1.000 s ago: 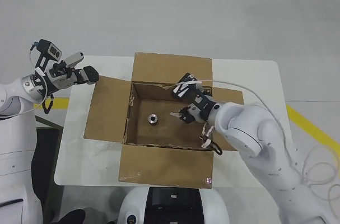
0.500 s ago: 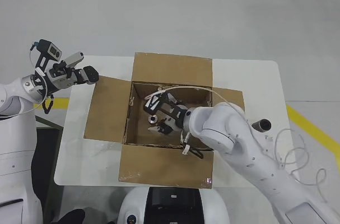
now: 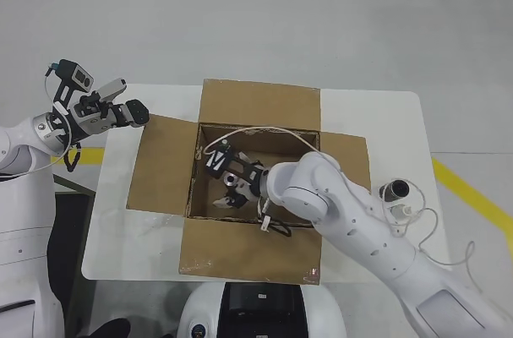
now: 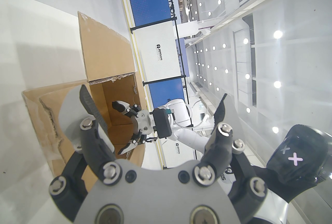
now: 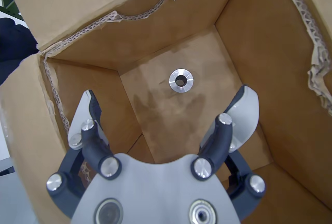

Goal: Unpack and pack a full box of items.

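Bench (image 3: 383,118) carries the open box (image 3: 260,106), flaps splayed flat. The right arm is inside the box, right gripper (image 5: 167,94) with fingers spread wide and nothing in them. The bush (image 5: 181,80) stands on the box floor toward the 9 o'clock wall, bore axis vertical, straight ahead of the fingers and roughly centred between them. Can't tell how much height is left. Right arm is far nearer. Left gripper (image 3: 138,112) hangs at 10 o'clock of the box over the bench corner, fingers open, empty. In the way: the 9 o'clock wall, probably tight for the outer finger.
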